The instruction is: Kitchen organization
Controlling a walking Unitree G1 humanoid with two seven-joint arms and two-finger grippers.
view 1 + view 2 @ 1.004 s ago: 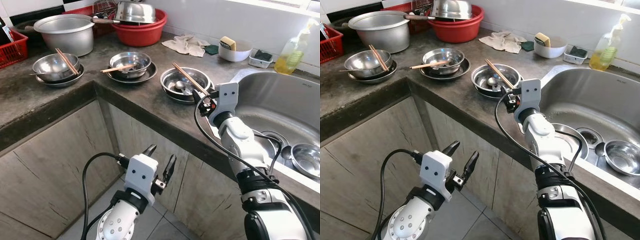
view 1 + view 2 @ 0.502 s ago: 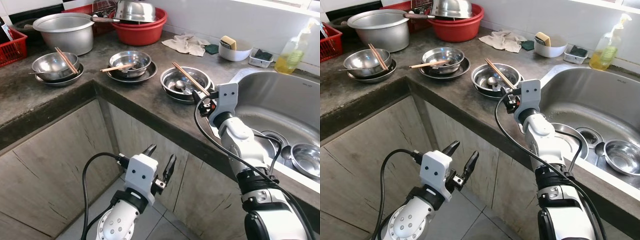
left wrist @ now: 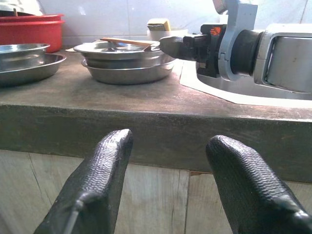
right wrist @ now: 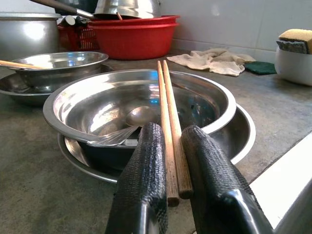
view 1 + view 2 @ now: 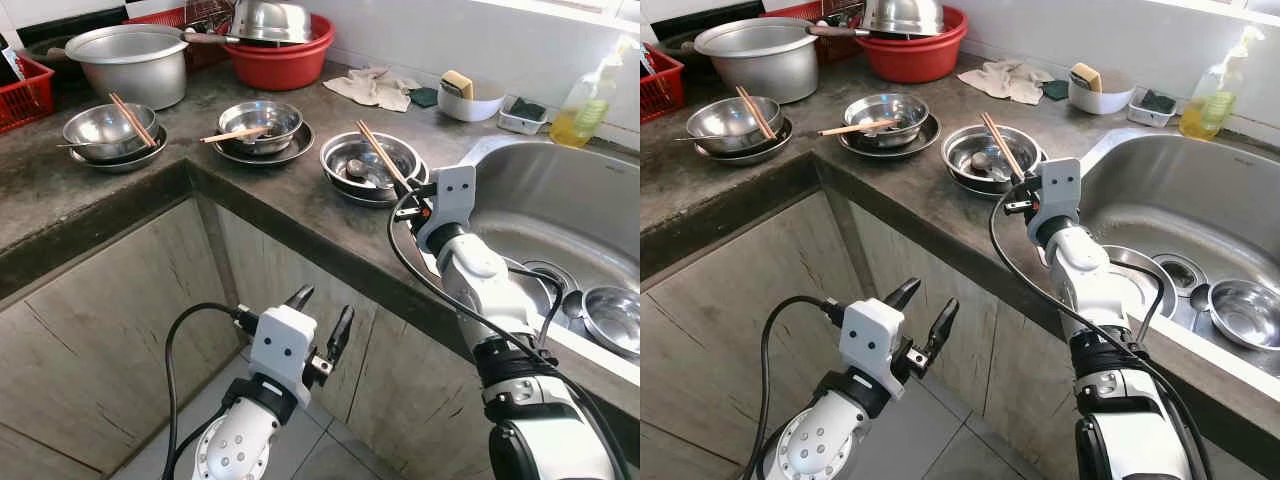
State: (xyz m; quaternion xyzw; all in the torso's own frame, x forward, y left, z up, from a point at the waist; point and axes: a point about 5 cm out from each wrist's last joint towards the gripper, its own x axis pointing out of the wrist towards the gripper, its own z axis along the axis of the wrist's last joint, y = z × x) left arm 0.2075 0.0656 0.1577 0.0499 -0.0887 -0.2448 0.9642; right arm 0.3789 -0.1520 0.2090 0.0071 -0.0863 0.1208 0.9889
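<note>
Right gripper (image 4: 170, 161) reaches over the counter (image 5: 290, 195) edge, fingers clamped on the wooden chopsticks (image 4: 168, 122), which slant over the round steel bowl (image 4: 97, 105). Left gripper (image 5: 318, 325) hangs low by the cabinet, textured fingers spread.

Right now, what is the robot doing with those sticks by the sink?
The right end effector is shut on a pair of wooden chopsticks that lie across the steel bowl nearest the sink, with a spoon inside it. Two more bowls with chopsticks wait further along the counter. The left end effector hangs open below the counter, holding nothing.
</note>
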